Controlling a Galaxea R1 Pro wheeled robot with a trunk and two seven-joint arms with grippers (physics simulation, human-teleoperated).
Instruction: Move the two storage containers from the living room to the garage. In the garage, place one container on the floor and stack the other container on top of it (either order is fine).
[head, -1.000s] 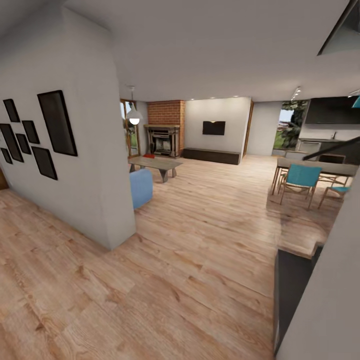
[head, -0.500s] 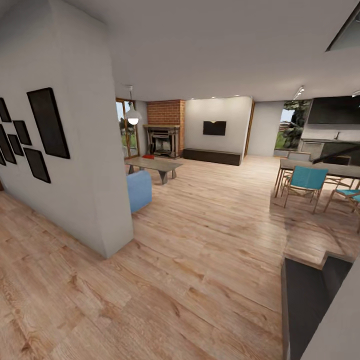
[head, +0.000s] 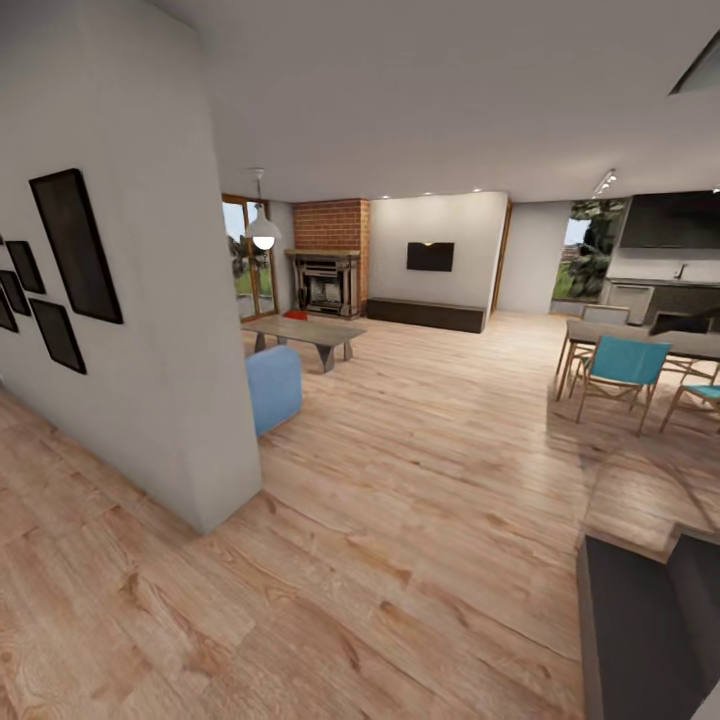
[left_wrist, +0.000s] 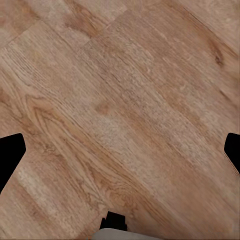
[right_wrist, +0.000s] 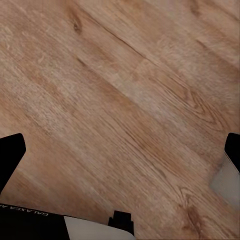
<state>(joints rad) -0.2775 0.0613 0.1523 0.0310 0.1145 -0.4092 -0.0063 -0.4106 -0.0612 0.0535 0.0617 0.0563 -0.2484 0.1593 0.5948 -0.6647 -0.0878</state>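
Observation:
Far ahead in the head view lies the living room, with its brick fireplace (head: 330, 255), grey coffee table (head: 305, 330) and blue sofa (head: 272, 385). A small orange-red patch (head: 296, 314) shows on the floor just behind the coffee table; it looks like one of the storage containers, too small to make out in detail. My left gripper (left_wrist: 120, 150) hangs open over bare wood planks, its dark fingertips (left_wrist: 10, 155) far apart. My right gripper (right_wrist: 120, 155) is open too, over the same plank floor, holding nothing.
A white wall (head: 150, 330) with black picture frames juts in at the left, its corner close ahead. A dining table with teal chairs (head: 615, 365) stands at the right. A dark low block (head: 640, 630) sits at the lower right. Wood floor (head: 420, 450) runs ahead.
The whole head view has shifted: the camera moved forward, so the framed wall slid left and the dark block dropped lower. Nothing in the room moved.

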